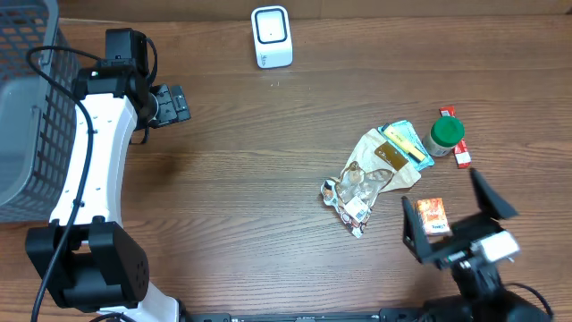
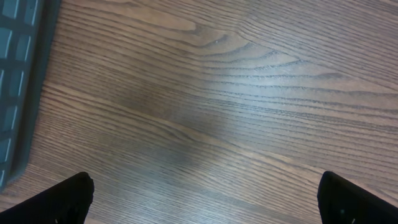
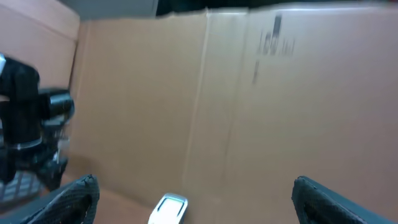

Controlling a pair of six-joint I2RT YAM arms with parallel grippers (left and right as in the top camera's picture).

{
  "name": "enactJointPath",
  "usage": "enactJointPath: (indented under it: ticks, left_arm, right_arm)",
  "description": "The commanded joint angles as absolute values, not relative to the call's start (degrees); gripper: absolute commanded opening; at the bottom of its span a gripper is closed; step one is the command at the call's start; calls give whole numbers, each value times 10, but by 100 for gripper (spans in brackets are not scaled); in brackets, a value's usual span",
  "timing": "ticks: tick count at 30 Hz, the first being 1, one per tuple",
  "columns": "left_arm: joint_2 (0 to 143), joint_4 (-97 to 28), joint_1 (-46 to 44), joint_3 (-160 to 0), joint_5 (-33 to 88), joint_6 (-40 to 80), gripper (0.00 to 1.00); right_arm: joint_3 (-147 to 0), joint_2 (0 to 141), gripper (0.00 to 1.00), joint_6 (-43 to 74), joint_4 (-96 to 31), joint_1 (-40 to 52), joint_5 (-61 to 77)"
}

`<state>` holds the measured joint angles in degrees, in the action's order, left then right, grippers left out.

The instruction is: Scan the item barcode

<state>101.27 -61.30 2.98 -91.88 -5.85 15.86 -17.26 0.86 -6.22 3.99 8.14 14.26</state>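
Right gripper point(image 1: 438, 188) hung wide open and empty, the small orange packet point(image 1: 432, 216) lying on the table point(image 1: 268, 179) between its fingers in the overhead view, near crumpled wrappers point(image 1: 371, 174). White scanner point(image 1: 271, 36) sat well apart; left gripper point(image 1: 177, 105) was wide open, empty.

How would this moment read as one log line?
left gripper: open, empty | right gripper: open, empty | orange packet: on table, unheld | scanner: no item near

One scanner point(image 1: 272, 37), one basket point(image 1: 22, 107), one green-lidded jar point(image 1: 444, 134), two small boxes point(image 1: 463, 158) point(image 1: 432, 215), perhaps three overlapping packets point(image 1: 386, 154) point(image 1: 356, 190) point(image 1: 407, 141)
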Motion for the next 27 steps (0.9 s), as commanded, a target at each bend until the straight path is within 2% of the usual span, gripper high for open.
enactJointPath:
  ticks: [1,9,18,27]
  left_arm:
    - [1004,-613,25,-927,-61,146,100]
    - [1004,-613,25,-927,-61,146,100]
    - [1004,-613,25,-927,-61,146,100]
    - [1004,-613,25,-927,-61,146,100]
  right_arm:
    - [-116,2,100,-29,53,71,145]
    - [-2,2,100,-12,116,56,135]
    - [-4,2,100,-11,-32,56,107]
    - [-4,2,100,-11,-37,56,105]
